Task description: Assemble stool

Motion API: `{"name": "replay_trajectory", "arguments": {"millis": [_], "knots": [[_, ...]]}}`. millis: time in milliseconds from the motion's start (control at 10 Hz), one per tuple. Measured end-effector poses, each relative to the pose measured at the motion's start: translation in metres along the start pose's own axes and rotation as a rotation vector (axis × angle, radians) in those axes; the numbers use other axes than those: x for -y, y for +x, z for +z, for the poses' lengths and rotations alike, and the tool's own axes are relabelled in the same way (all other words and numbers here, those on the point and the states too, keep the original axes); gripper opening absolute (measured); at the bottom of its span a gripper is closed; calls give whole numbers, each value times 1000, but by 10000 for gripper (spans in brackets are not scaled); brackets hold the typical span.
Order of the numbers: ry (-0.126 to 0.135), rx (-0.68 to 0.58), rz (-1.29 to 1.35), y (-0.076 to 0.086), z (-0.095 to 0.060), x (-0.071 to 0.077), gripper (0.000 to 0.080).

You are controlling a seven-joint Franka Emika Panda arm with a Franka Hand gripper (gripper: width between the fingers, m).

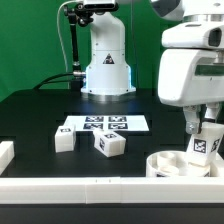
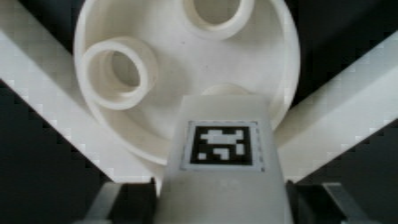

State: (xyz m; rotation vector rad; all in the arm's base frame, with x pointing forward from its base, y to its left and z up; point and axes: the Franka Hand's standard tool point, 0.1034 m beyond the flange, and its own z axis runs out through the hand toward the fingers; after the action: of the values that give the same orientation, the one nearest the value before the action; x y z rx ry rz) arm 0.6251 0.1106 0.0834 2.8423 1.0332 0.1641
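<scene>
My gripper (image 1: 204, 128) is shut on a white tagged stool leg (image 1: 205, 143) and holds it upright over the round white seat disc (image 1: 172, 163) at the exterior view's right front. In the wrist view the leg (image 2: 221, 140) fills the space between my two fingers (image 2: 125, 198) and its end stands on or just above the disc (image 2: 169, 75), next to two round sockets. Two more white legs lie on the black table: one (image 1: 64, 138) left of centre and one (image 1: 110, 145) at centre front.
The marker board (image 1: 102, 124) lies flat behind the loose legs. The robot base (image 1: 106, 70) stands at the back. A long white rail (image 1: 80, 186) runs along the front edge, and a white block (image 1: 5, 155) sits at the exterior view's left.
</scene>
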Motion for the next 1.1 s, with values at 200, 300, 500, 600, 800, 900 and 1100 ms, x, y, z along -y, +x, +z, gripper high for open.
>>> {"name": "replay_trajectory", "arguments": {"millis": [200, 300, 500, 600, 800, 900, 1100], "knots": [[6, -4, 172, 0, 0, 0, 347], [4, -12, 223, 2, 0, 0, 346], [6, -12, 346, 2, 0, 1, 346], [12, -13, 419, 2, 0, 2, 346], [24, -14, 544, 2, 0, 3, 346], [37, -15, 601, 1, 0, 1, 346], [65, -37, 822, 1, 2, 1, 346]]}}
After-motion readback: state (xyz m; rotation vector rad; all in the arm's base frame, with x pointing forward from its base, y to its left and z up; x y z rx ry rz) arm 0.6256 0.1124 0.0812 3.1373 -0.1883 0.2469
